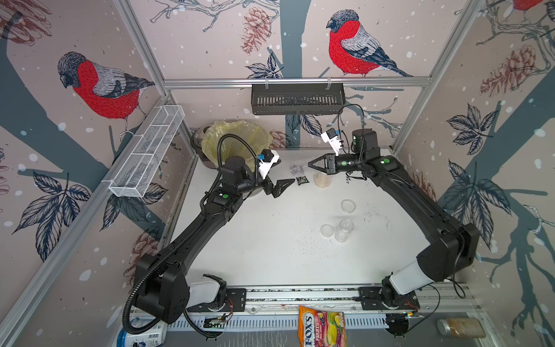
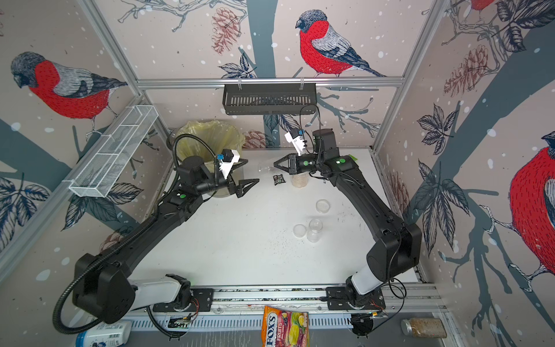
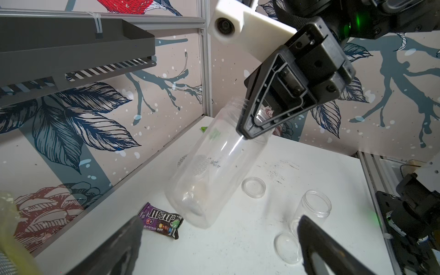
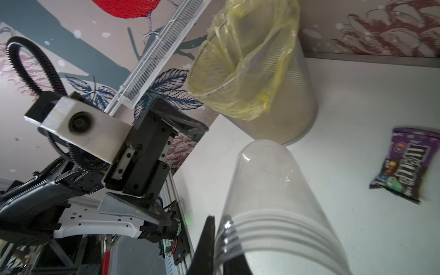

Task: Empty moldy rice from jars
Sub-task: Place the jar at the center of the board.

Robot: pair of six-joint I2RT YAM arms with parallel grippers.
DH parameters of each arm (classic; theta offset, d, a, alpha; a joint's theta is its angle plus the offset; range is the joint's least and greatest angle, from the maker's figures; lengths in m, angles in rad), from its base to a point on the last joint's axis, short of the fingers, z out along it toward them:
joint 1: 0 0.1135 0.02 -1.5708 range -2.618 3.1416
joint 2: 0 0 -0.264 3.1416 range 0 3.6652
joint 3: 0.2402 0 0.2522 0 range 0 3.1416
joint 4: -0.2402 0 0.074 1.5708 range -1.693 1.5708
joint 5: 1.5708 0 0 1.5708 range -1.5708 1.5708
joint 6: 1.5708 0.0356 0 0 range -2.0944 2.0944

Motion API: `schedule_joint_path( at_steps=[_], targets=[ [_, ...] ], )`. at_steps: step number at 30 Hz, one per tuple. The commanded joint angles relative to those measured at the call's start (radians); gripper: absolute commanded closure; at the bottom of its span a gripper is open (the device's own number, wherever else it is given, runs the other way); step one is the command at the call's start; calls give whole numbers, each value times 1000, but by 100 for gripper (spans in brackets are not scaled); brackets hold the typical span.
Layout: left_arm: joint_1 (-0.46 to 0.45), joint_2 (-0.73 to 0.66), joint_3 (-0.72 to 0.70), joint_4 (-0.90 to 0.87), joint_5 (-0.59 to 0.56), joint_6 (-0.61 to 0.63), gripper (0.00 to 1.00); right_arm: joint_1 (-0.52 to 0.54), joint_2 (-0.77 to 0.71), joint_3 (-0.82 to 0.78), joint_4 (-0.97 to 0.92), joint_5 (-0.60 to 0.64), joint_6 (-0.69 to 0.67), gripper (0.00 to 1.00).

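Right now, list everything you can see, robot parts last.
table: one, white, centre
held jar: one, clear, empty, above table
rice jar: one, clear, pale grains, table's back
open jar: one, clear, empty, mid-table
lids: two, clear, by open jar
candy packet: one, purple, beside rice jar
bin: one, yellow-lined, back left
wire basket: one, white, left wall
shelf: one, black, back wall
sweets bag: one, multicoloured, front ledge
brown jar: one, silver-capped, front right
tub: one, white, front left
left gripper: open, black, near bin
right gripper: black, shut on held jar
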Motion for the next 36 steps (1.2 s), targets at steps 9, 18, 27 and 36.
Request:
schedule_joint_path(
  at_steps=[9,18,27,36],
  targets=[
    [-1,42,24,-7,-17,28,1,-188,-96,-60,-248,414,-90,98],
    [-24,80,43,-87,45,-5,1,-333,-61,-141,-407,724,-107,97],
    [-24,285,204,-256,141,-124,1,-337,71,-152,-461,878,-107,96],
    [-24,205,92,-127,49,-79,1,-343,120,-178,-437,826,-146,95]
  ],
)
